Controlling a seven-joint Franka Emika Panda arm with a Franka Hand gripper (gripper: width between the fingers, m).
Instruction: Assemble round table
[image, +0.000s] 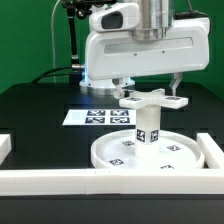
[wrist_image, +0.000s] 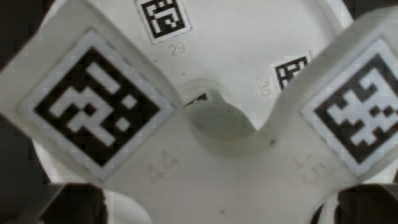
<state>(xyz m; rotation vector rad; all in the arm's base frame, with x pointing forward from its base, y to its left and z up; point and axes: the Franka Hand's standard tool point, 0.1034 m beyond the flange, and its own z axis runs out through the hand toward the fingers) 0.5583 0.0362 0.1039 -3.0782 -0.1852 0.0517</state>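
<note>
The cross-shaped base (image: 152, 100) caps the upright leg (image: 147, 128) standing on the round disc (image: 150, 160) on the desk (image: 40, 110) — straight below the hand (image: 151, 88), fingers spread wide, apparently gripping nothing.

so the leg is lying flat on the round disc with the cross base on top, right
Not lying flat: the exterior view shows the leg standing upright on the round disc. The cross base is on top of it.
</note>
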